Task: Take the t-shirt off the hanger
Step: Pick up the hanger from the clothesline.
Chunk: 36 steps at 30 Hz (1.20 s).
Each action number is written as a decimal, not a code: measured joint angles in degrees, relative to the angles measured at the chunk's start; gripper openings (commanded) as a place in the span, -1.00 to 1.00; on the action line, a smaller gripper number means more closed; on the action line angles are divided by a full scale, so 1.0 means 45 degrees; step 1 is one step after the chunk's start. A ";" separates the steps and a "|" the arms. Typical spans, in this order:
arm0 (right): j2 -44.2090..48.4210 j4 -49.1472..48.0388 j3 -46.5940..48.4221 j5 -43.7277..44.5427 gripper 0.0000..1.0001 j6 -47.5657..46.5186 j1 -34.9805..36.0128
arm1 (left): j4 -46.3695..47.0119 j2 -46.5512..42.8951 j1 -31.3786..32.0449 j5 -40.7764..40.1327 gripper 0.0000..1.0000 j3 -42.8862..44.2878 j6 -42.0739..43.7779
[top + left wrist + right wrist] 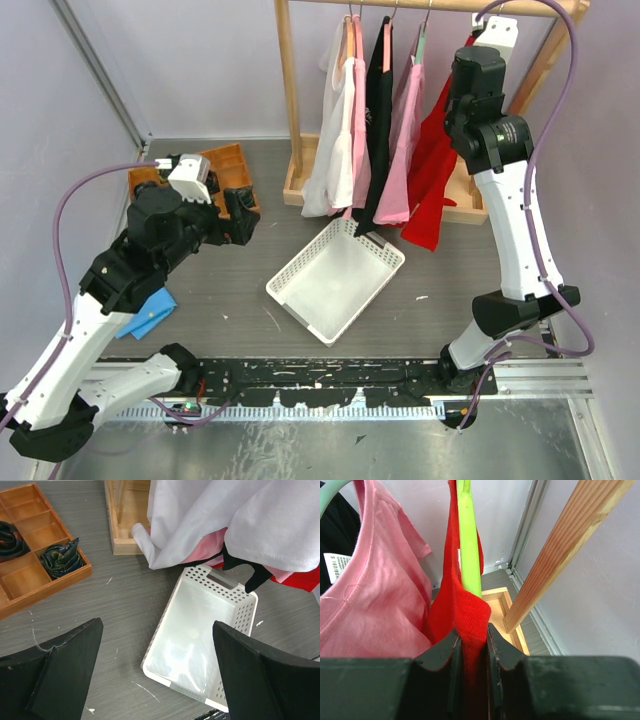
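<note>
The red t-shirt (432, 170) hangs at the right end of the wooden rack (290, 100), the last in a row of garments, its hem dropping below the rack's base. It sits on a bright green hanger (469, 545). From the right wrist, the shoulder seam shows as a thick, ribbed knit fold draped over the hanger's arm. The right gripper (471, 635) is clamped on that fold, and its dark fingers (442, 655) press the red cloth from both sides just below the hanger. Just beside it on the left hangs a pink t-shirt (375, 595) of soft jersey with a white size label at the neck. A slanted wooden brace (560, 555) with a straight grain runs past on the right.

A white basket (335, 280) lies on the table (230, 290) just in front of the rack, turned at an angle. It is rectangular moulded plastic with perforated walls, a slot handle and a glossy floor. The tip of a black garment hangs over its far rim.

At the far left stands a wooden tray (30, 587) split into square compartments. One compartment holds a rolled cloth (60, 557) in a dark pattern, and another dark roll fills the next compartment towards the left edge.

The left gripper (157, 625) hovers above the table near the basket, its broad black jaws spread wide with nothing between them. A blue cloth (145, 315) lies flat under the left arm. The table is grey with a fine streaked grain and some white scuffs.
</note>
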<state>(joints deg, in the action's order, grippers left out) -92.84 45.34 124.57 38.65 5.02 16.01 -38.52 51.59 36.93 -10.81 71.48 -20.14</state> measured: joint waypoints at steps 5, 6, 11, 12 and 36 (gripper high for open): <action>0.0223 -0.0010 0.0010 -0.0185 -0.99 -0.0170 -0.0015 | -0.0185 -0.0063 0.0000 0.0141 0.96 0.0223 0.0000; 0.0291 -0.0039 0.0005 -0.0238 -0.99 -0.0199 -0.0019 | -0.0214 -0.0097 0.0000 0.0180 0.96 0.0272 0.0000; 0.0967 -0.0432 -0.0151 -0.0520 -0.99 -0.0437 -0.0024 | -0.0379 -0.0214 0.0010 0.0253 0.96 0.0413 0.0000; 0.1137 -0.0505 -0.0165 -0.0544 -0.99 -0.0491 -0.0024 | -0.0427 -0.0219 0.0010 0.0262 0.96 0.0442 0.0000; 0.5270 -0.1583 -0.4153 -0.1613 -0.99 -0.0622 -0.0024 | -0.0563 -0.0427 0.0083 0.0879 0.96 0.0860 -0.0126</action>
<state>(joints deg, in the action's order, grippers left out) -69.12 38.22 105.89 31.40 2.22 15.90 -41.06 49.67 37.30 -6.85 75.35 -20.71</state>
